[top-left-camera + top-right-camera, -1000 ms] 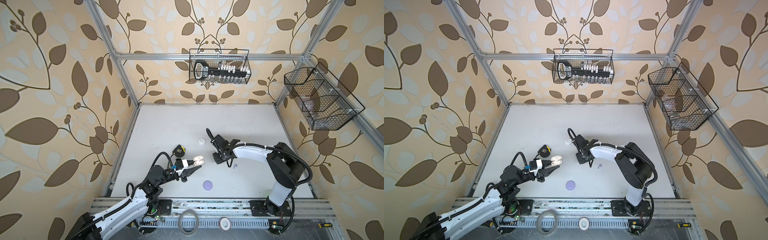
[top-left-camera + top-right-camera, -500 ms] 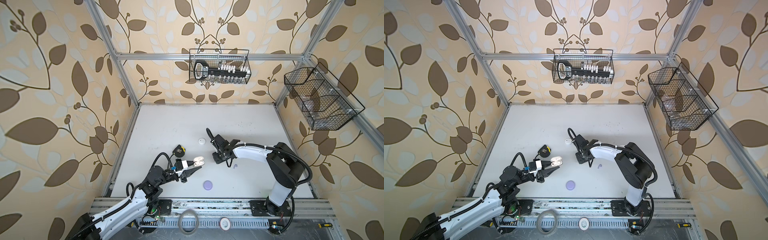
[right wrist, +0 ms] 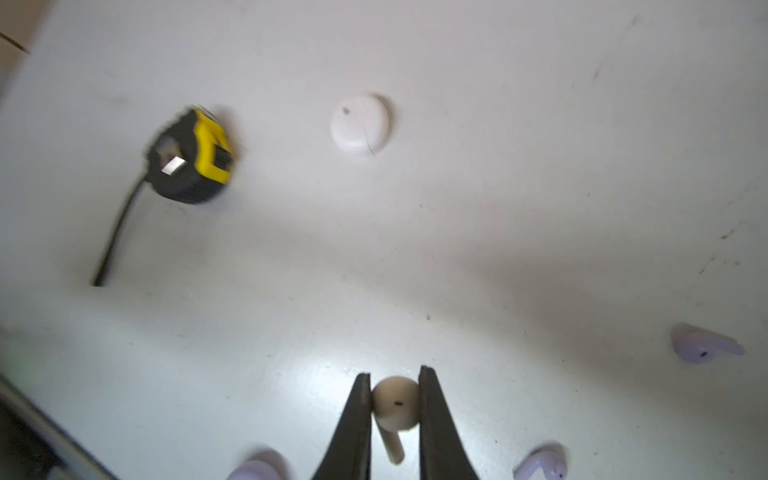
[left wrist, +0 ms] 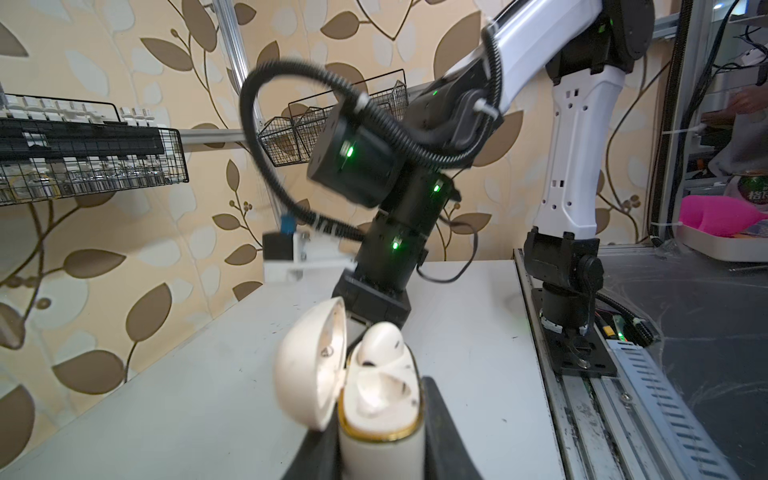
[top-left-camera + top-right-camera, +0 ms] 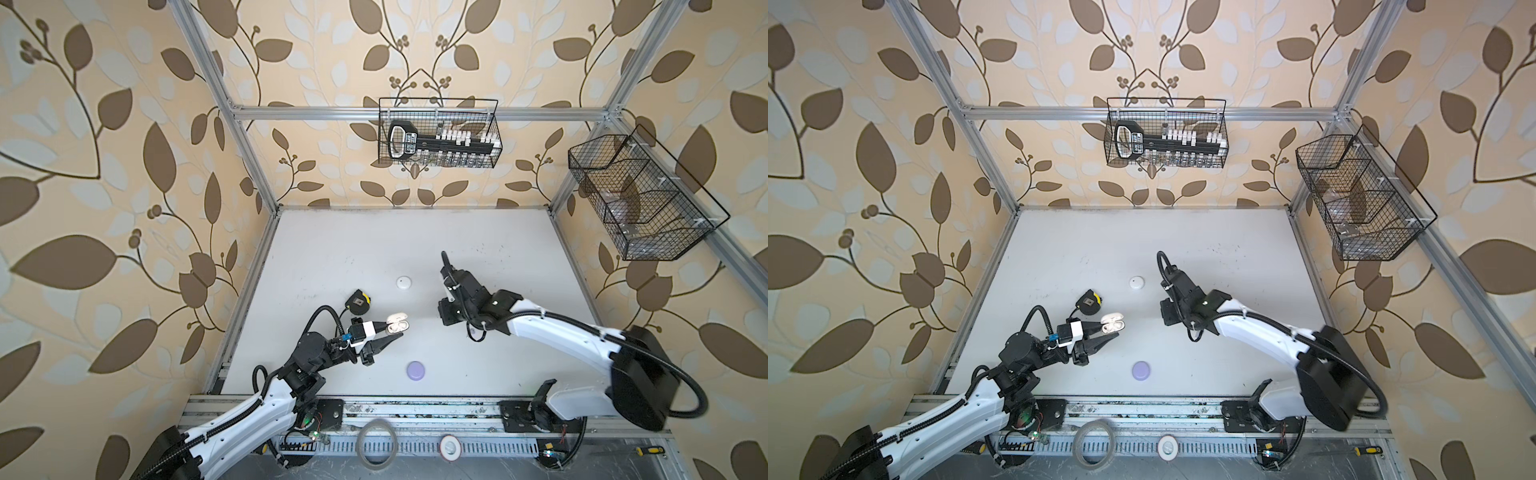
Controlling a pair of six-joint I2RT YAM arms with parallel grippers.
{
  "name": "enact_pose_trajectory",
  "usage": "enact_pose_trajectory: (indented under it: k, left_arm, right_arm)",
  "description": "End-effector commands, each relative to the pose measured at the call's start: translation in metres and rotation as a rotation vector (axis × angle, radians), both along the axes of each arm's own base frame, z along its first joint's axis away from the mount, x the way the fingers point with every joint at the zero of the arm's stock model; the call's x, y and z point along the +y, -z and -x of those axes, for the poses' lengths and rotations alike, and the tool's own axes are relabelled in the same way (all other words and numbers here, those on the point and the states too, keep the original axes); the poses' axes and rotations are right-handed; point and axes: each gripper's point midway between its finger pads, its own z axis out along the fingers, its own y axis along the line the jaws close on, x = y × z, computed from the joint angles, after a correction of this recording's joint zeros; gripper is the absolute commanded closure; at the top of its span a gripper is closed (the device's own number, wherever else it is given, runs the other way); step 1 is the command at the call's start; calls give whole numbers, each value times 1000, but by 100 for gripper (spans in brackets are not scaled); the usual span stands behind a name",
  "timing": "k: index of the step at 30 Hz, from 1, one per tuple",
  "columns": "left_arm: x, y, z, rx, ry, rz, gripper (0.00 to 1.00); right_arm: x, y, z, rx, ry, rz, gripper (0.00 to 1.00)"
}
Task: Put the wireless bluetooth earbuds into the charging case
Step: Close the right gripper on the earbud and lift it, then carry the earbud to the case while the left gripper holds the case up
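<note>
My left gripper (image 5: 392,330) (image 4: 382,449) is shut on the cream charging case (image 5: 397,323) (image 5: 1113,323) (image 4: 380,399) and holds it above the table. The case's lid is swung open. One cream earbud (image 4: 380,340) sits in a slot of the case, and the slot beside it is empty. My right gripper (image 3: 395,376) (image 5: 448,316) points down at the table middle, shut on the head of a cream earbud (image 3: 395,403) whose stem hangs between the fingers. Two lavender earbuds (image 3: 702,345) (image 3: 540,465) lie on the table close by.
A round white case (image 5: 403,283) (image 3: 359,124) lies behind the grippers, and a round lavender case (image 5: 415,370) lies near the front. A yellow-and-black tape measure (image 5: 358,302) (image 3: 191,158) sits left of the white case. Wire baskets (image 5: 438,133) (image 5: 640,199) hang on the back and right walls.
The right gripper's jaws have closed in on the cream earbud. The right arm has risen from the table, and the left gripper still holds the open case.
</note>
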Motion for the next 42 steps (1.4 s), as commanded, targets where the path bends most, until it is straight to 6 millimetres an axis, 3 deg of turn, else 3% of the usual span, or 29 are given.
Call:
enact_pose_trajectory:
  k: [1, 6, 8, 11, 14, 19, 24, 34, 42]
  left_arm:
    - [3, -22, 7, -63, 9, 75, 100]
    - [8, -32, -10, -1, -74, 117, 100]
    - [14, -46, -22, 24, -134, 185, 100]
    - [20, -64, -33, 13, -191, 254, 100]
    - [15, -69, -39, -123, -226, 215, 100]
    - [-4, -80, -35, -393, -194, 173, 100]
    - [-14, -86, -40, -466, -188, 139, 100]
    - [-16, -96, -32, -488, -154, 141, 100]
    - [-3, -108, -44, -384, -231, 194, 100]
  right_arm:
    - [6, -64, 9, -201, 62, -161, 90]
    - [14, -140, 43, -422, 37, -336, 92]
    - [15, -167, 57, -509, 25, -411, 92]
    - [19, -196, 72, -591, -12, -509, 93]
    - [25, -217, 80, -636, -53, -588, 92]
    - [33, -230, 85, -714, -107, -633, 91]
    - [53, -245, 96, -760, -206, -705, 94]
    - [81, -233, 102, -782, -307, -695, 97]
    - [97, -223, 98, -789, -319, -680, 98]
